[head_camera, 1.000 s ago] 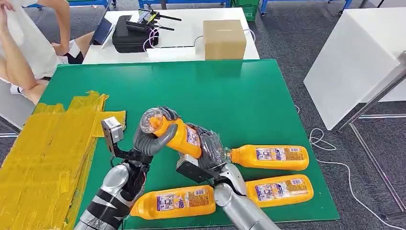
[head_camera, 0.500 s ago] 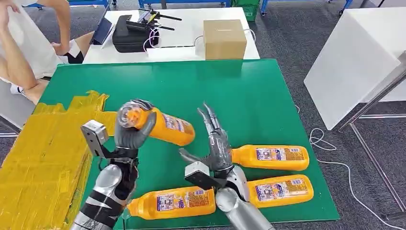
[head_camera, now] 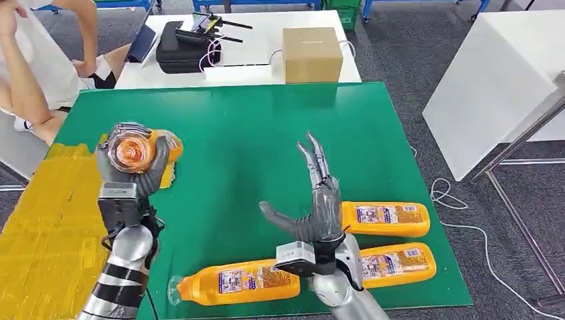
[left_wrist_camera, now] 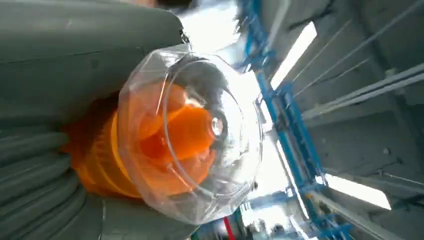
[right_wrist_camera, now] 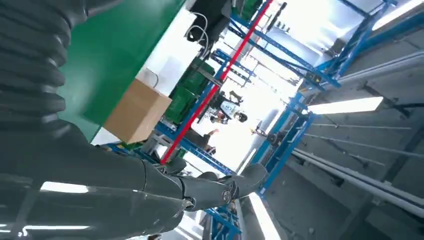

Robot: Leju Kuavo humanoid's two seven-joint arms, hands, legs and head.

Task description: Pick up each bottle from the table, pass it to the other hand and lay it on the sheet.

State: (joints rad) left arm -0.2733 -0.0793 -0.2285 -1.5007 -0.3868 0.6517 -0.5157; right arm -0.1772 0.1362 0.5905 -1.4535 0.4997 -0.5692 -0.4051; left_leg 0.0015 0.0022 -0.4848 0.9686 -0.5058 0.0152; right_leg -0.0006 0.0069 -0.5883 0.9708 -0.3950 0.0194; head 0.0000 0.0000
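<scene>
Handover is complete for one orange juice bottle (head_camera: 143,150): your left hand (head_camera: 130,163) grips it near the neck, clear cap toward the head camera, raised at the far right corner of the yellow taped sheet (head_camera: 50,220) and, as I judge it, not yet laid down. The left wrist view shows the fingers (left_wrist_camera: 35,170) wrapped round the neck behind the clear cap (left_wrist_camera: 192,132). Your right hand (head_camera: 313,203) holds nothing, fingers spread and pointing away from you above the green worktop (head_camera: 266,127). Three bottles remain lying on the worktop: one at the front edge (head_camera: 240,281), one beside the right hand (head_camera: 383,219), one nearer you (head_camera: 396,263).

Against half a second earlier, the left hand has carried the bottle leftward from mid-worktop to the sheet's edge and turned its cap toward the camera. The right hand has shifted slightly right, unladen as before.
</scene>
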